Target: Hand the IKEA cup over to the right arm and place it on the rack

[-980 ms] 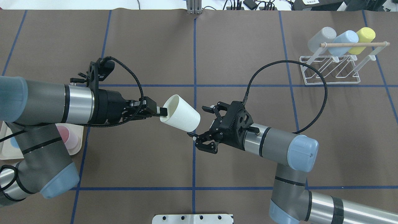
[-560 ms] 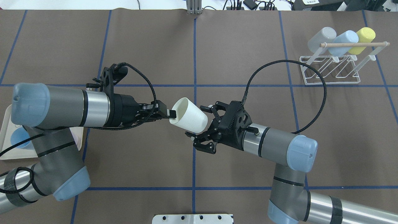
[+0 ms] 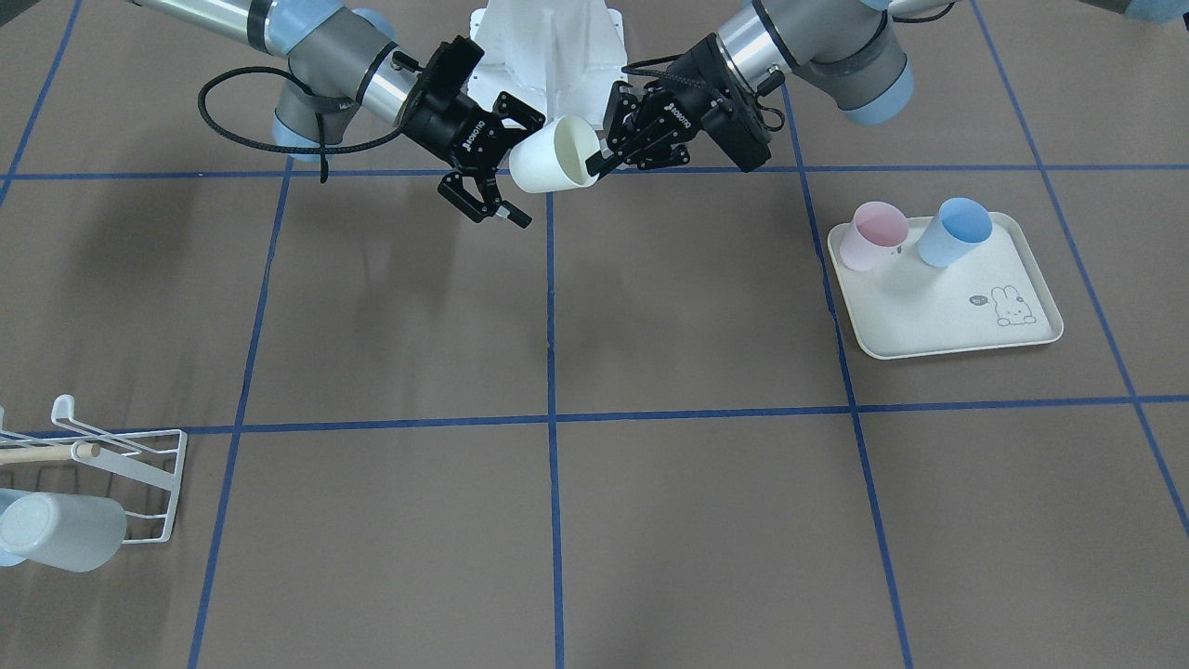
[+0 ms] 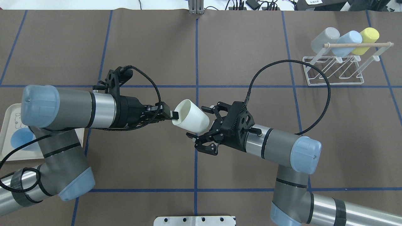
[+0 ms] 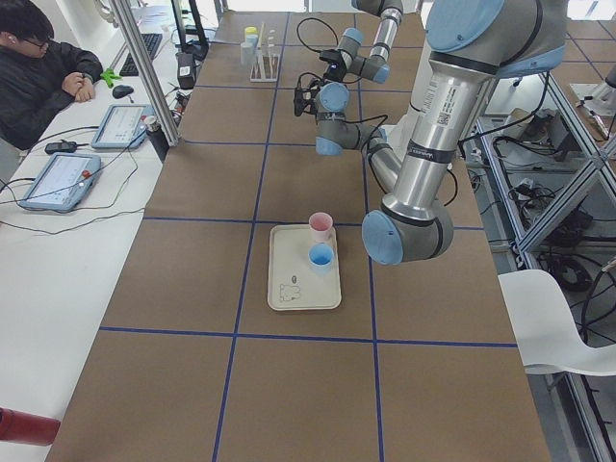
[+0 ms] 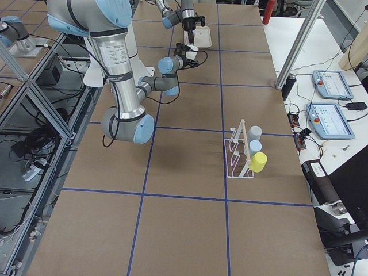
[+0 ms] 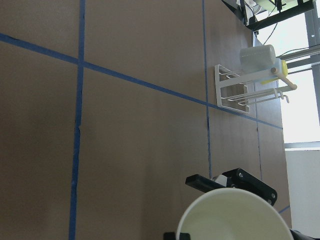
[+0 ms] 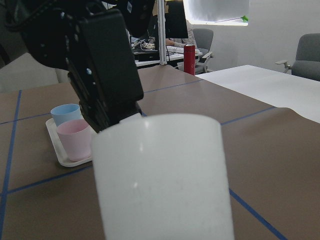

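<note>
The handover is at its midpoint. The white cup (image 4: 191,115) is held in the air over the middle of the table (image 4: 245,40), lying nearly on its side with its mouth towards the left arm. The left gripper (image 4: 173,115) is clenched on the cup's rim, seemingly with one finger inside the mouth and one outside. The right gripper (image 4: 196,121) has its fingers spread wide, one on either side of the cup's closed base. From the overhead view I cannot be sure whether either pad touches the wall yet; it looks as if a small gap remains. As I judge it, the next move calls for the right fingers to close squarely on the base end. The left should let go only once that grip is firm, since a smooth tapered cup could slip. The right arm then has a long carry to the rack (image 4: 335,83) at the far right corner. By count there are six cups: this white one, then a grey (image 4: 325,37), a light blue (image 4: 348,39) and a yellow (image 4: 367,37) on the one rack, and a pink (image 3: 873,234) and a blue (image 3: 955,232) on the one tray (image 3: 938,316).
</note>
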`<action>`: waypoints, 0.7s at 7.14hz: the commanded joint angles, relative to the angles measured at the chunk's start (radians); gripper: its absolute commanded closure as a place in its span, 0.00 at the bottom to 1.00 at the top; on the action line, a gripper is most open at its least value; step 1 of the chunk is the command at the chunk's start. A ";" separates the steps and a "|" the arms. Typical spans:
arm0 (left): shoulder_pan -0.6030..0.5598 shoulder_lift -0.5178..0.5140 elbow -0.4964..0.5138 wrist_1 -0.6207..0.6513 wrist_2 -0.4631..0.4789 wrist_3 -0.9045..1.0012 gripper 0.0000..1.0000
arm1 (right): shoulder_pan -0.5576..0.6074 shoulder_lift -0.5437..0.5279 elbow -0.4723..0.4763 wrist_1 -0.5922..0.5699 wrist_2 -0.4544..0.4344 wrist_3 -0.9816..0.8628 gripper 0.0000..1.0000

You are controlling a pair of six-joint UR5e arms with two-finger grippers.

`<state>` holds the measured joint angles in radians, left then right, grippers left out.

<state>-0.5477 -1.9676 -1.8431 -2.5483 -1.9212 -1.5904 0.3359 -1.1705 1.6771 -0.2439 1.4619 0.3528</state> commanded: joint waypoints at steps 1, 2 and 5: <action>0.000 -0.002 0.005 0.000 0.005 0.001 1.00 | 0.000 0.000 0.001 0.002 0.000 0.000 0.02; 0.000 -0.001 0.005 0.000 0.005 0.003 1.00 | 0.000 0.000 0.001 0.000 0.000 0.000 0.04; 0.002 -0.001 0.005 0.000 0.017 0.003 1.00 | 0.002 0.000 0.004 0.002 0.000 -0.002 0.22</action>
<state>-0.5471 -1.9682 -1.8378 -2.5480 -1.9121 -1.5878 0.3362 -1.1704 1.6798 -0.2432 1.4619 0.3515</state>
